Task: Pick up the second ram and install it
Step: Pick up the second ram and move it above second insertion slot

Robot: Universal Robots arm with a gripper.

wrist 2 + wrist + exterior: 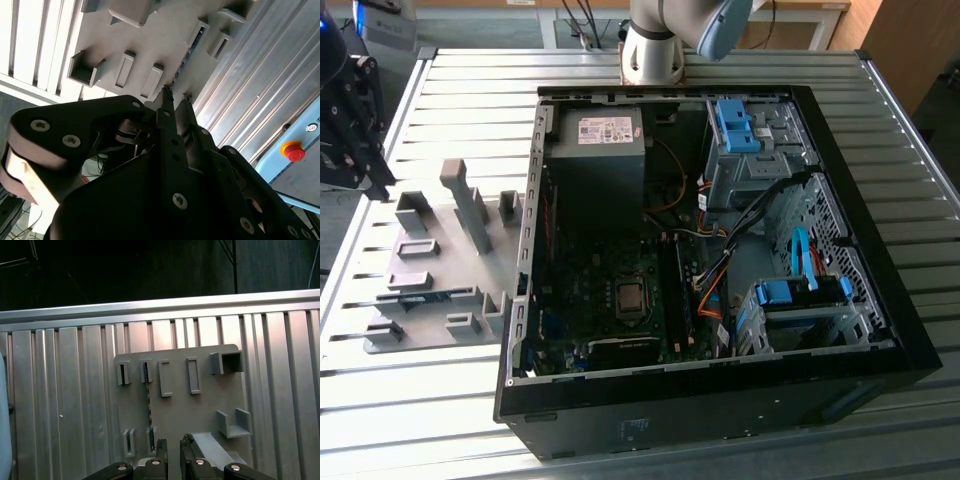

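The claw hangs over a grey holder plate. Its fingers are a little apart and grasp nothing. Well below its tips the ram stick stands on its edge in a slot of the plate. The plate lies on the ribbed tabletop. Farther off, toward the exterior view's right, lies an open computer case.
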